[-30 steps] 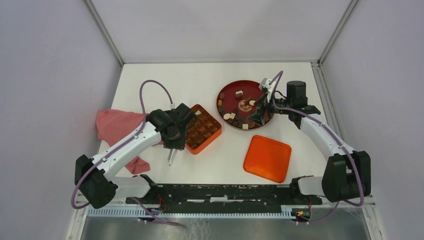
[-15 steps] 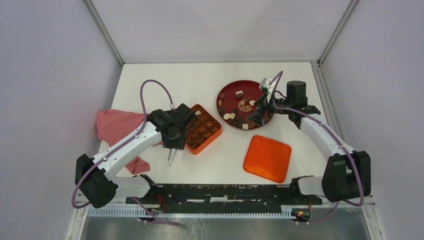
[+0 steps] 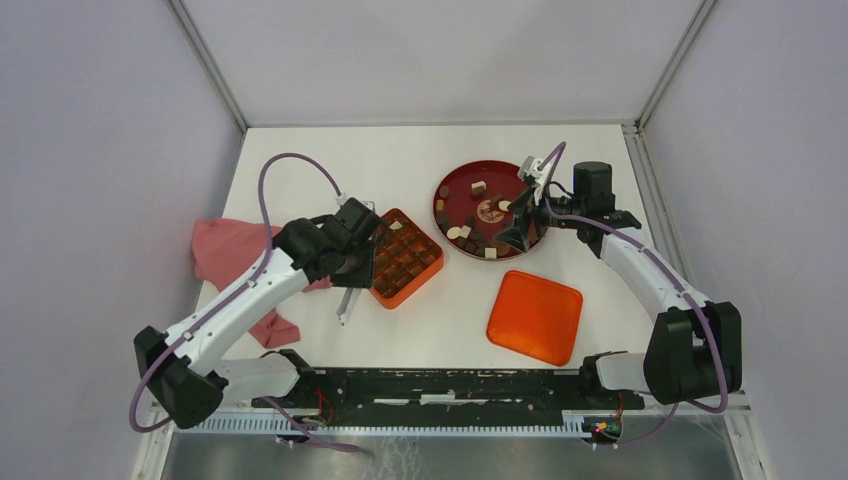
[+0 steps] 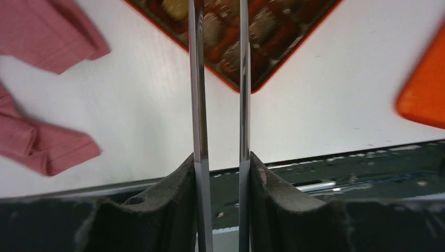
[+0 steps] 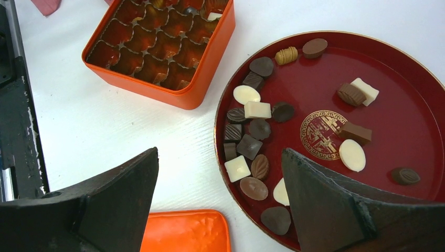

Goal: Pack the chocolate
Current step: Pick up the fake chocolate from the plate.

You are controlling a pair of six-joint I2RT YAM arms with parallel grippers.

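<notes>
Lid (image 3: pixel 534 316) lies nearest on table (image 3: pixel 440 335), well apart from box.

Left claw (image 3: pixel 344 306): thin blades parallel with narrow gap, tips out of wrist view. Cannot tell if gripping. Hangs just beside near side of box (image 5: pixel 157 92), some cells filled.

Right claw (image 5: pixel 219 152): spread wide, empty, above near edge of plate (image 5: pixel 420 79).

Chocolate (image 5: pixel 249 146): crowded, pieces touching.

Best approach, likely: choose edge piece, descend straight, pinch narrow sides, spare neighbours.

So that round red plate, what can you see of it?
The round plate is glossy dark red with a thin gold rim and a gold medallion at its centre. It lies flat on the white table, near the orange box but not touching. Loose chocolates, dark, brown and white, lie on it, most toward the box side. The right gripper hangs open above it.
</notes>
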